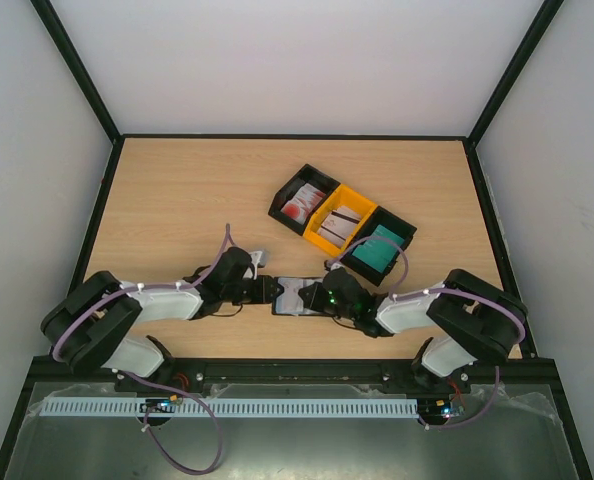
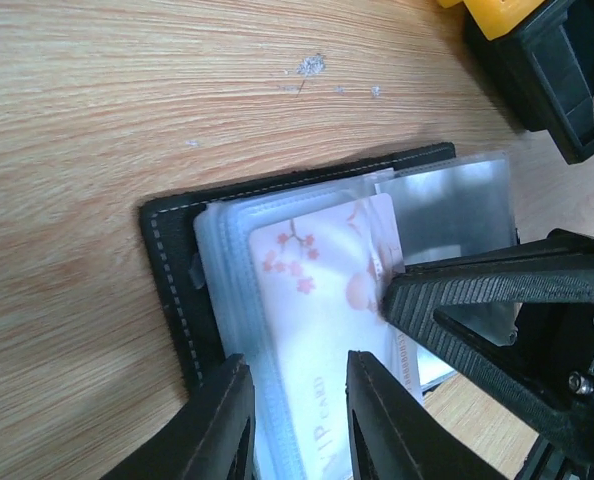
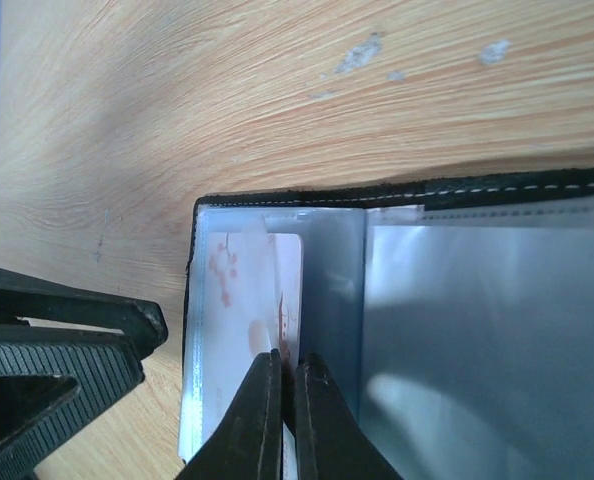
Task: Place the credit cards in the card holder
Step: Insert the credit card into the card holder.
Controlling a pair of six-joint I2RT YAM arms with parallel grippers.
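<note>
Our right gripper [image 3: 289, 385] pinches the white pink-blossomed plastic card [image 2: 317, 300]; our left gripper [image 2: 297, 365] has its jaws spread, so the black leather card holder [image 2: 172, 290] may slide, jamming it.

Light: an even, bright overhead glow is washing the bench [image 1: 177, 200], casting only soft shadows | Glare: the card holder [image 3: 457, 330] sleeves are shining grey-white | Focus: the right end effector's fingers [image 3: 262, 420] are blurring near the lens

Card [image 2: 315, 325] apparently has lettering beginning "Pe".
</note>
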